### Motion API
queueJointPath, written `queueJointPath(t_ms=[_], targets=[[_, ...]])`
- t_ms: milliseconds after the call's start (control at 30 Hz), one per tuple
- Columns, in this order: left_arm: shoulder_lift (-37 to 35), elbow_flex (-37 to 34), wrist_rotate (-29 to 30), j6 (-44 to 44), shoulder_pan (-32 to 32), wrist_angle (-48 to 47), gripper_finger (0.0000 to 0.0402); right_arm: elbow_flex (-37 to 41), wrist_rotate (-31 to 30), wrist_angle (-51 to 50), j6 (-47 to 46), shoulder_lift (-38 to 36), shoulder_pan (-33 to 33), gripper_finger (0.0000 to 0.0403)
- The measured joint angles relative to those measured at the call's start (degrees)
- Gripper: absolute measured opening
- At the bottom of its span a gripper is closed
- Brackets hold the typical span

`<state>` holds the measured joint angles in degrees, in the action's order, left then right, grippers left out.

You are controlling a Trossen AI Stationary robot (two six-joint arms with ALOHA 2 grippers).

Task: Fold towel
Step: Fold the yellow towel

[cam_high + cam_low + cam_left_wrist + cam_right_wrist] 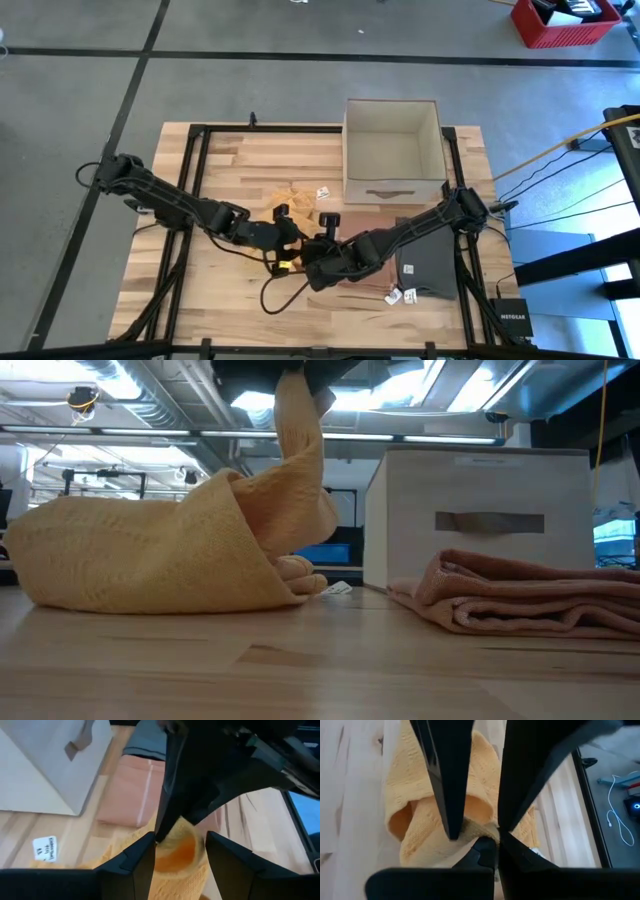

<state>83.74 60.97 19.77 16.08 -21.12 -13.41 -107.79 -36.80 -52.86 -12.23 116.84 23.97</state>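
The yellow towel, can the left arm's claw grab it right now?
Probably yes. The left gripper is open with the yellow towel bunched right between its fingers. The right gripper, shut on the same towel, crowds in close, so room is tight.

Left arm: reaches inward to centre, left hand (283,240) fingers spread. Right arm: angled across to centre, right hand (496,836) fingers pinched together. Hands nearly touching.

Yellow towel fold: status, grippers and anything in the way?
Right gripper shut on yellow towel, one corner lifted. Left gripper open around the same raised part. Pink folded towel and box sit apart, nothing in the way.
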Motion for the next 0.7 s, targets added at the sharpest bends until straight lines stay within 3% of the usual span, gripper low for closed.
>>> queueJointPath(t_ms=[333, 467, 600, 700], targets=[[1.15, 0.01, -2.0, 0.92, 1.49, 1.13, 0.0152, 0.0, -0.05, 1.42, -0.18, 0.0, 0.0, 0.0009], [2.33, 0.02, -3.96, -2.05, 1.79, 1.17, 0.0111, 0.0, 2.38, 2.67, 0.46, -0.02, 0.04, 0.0009], [2.3, -0.01, -4.41, -4.76, 1.88, 0.21, 0.0046, 0.0, 5.42, 2.87, -0.05, -0.13, 0.03, 0.001], [1.47, -0.01, -3.96, -5.69, 1.3, -1.11, 0.001, 0.0, 3.36, 3.99, -1.3, -0.17, 0.04, 0.0011]])
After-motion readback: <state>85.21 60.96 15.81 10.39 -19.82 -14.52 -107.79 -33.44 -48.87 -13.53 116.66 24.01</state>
